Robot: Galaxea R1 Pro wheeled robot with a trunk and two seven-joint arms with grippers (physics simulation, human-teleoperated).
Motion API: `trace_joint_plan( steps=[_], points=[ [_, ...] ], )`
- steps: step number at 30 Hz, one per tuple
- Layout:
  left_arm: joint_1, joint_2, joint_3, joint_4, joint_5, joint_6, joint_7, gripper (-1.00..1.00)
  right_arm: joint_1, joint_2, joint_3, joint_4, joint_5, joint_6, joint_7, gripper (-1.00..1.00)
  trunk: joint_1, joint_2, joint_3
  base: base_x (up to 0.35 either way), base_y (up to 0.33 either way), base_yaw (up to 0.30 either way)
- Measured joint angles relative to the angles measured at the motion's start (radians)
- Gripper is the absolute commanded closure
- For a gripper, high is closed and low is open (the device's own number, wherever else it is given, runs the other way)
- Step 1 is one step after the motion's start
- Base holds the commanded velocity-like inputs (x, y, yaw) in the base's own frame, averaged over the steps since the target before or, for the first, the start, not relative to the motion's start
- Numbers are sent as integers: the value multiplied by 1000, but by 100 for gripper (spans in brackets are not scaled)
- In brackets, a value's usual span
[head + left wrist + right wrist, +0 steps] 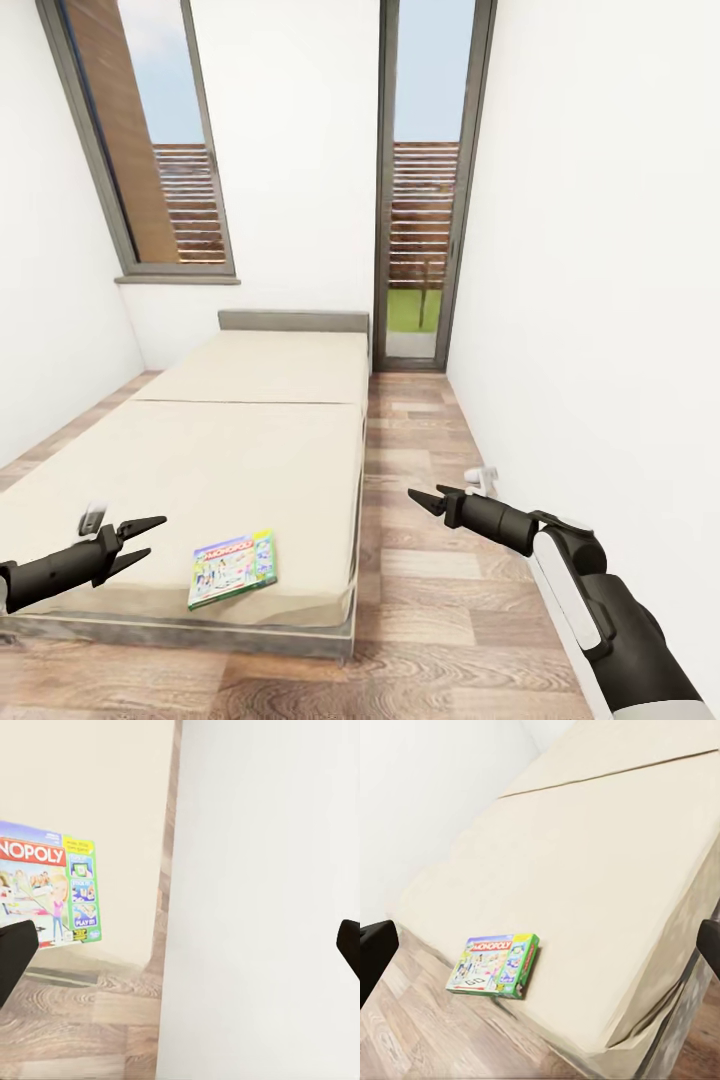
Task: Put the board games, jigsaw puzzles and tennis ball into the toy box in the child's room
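Note:
A green and white Monopoly board game (pixel 233 568) lies flat near the foot corner of the bed (pixel 250 440), which has a beige mattress and a grey headboard. The same board game (pixel 46 889) fills part of the left wrist view, and the board game (pixel 495 964) lies on the mattress (pixel 600 885) in the right wrist view. My left gripper (pixel 148 541) hangs open over the mattress, just left of the box. Over the wood floor to the right of the bed, my right gripper (pixel 428 499) is open and holds nothing.
A wood-plank floor strip (pixel 420 560) runs between the bed and the white right wall (pixel 600 300). A tall glass door (pixel 425 200) stands at the far end, and a window (pixel 150 140) is on the left of the far wall. A small white fitting (pixel 485 480) by my right gripper is part of my arm.

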Motion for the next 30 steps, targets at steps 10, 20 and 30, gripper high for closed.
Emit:
trace_joint_plan(
  steps=[10, 20, 30],
  points=[
    [0, -1, 0, 0, -1, -1, 4, -100, 0, 1, 0, 2, 0, 0, 0, -100, 38, -70, -31, -62, 10, 0],
    [-1, -2, -1, 47, -4, -9, 13, -100, 0, 1, 0, 5, 0, -1, -1, -100, 76, -140, -63, -3, 1, 0],
    [-1, 0, -1, 74, -4, -11, 52, -100, 0, 1, 0, 5, 0, 0, 0, -100, 115, -210, -94, 0, 0, 0]
  ],
)
